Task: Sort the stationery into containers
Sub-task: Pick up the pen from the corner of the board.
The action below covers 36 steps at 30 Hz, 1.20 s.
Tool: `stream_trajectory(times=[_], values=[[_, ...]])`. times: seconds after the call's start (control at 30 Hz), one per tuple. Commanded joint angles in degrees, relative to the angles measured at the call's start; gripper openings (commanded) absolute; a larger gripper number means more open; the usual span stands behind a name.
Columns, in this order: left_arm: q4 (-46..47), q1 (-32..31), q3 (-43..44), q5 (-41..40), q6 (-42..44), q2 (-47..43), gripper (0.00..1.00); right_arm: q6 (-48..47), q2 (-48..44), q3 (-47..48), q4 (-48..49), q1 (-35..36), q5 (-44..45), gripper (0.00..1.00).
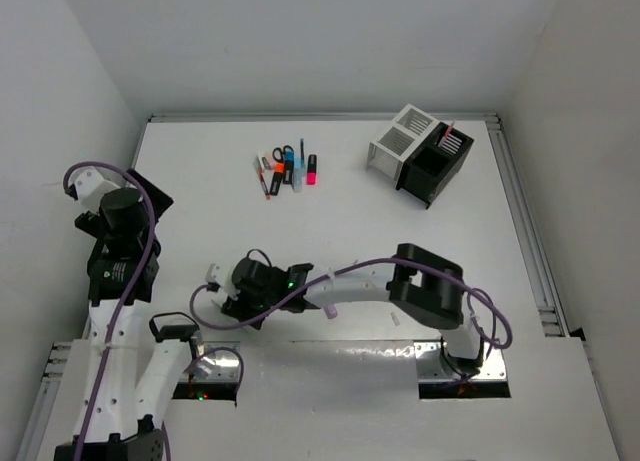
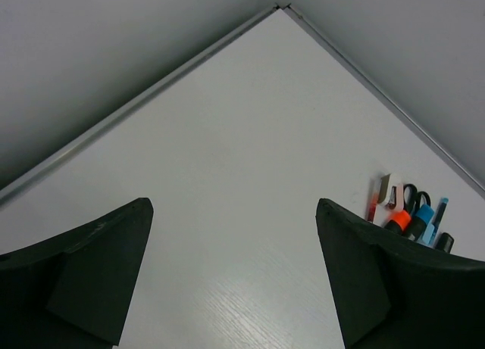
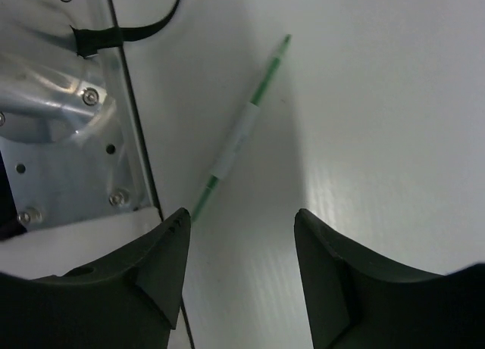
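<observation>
The right end effector (image 3: 241,228) hangs part-open and empty above the bench (image 3: 379,99). A green pen (image 3: 235,141) lies flat before it, its near end close by one finger. The left end effector (image 2: 235,213) is spread wide, gripping nothing, well apart from the clustered pens and scissors (image 2: 409,213).

No readable text anywhere; the white band on the green pen (image 3: 236,137) is too blurred.
</observation>
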Motion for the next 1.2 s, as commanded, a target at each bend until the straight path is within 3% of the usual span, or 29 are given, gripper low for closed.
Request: stream_trajectory(times=[0.0,0.3,0.67,0.87,1.0,1.17], values=[[2.71,0.78,3.03,-1.62,2.9,-2.23,0.87,3.67,3.92,4.79,3.72,2.52,3.44,0.56],[-0.72,-7.56,6.72,-5.75,5.1,-6.19,0.88,8.15,12.98,12.53,6.53,6.84,16.8,0.48],[-0.72,-14.95,8.66,-11.64,6.24,-9.01,0.88,15.79,12.28,4.63,1.62,7.01,24.01,0.27],[-0.1,-15.83,7.17,-11.21,6.42,-10.15,0.88,16.59,11.14,2.52,-0.67,6.84,24.89,0.0],[-0.19,-16.01,6.46,-9.72,6.42,-10.15,0.88,16.94,7.12,-0.03,0.82,4.21,25.16,0.0],[-2.56,-15.92,5.76,-2.34,5.02,-9.36,0.87,19.41,-0.71,-6.62,8.89,-2.56,21.73,0.0]])
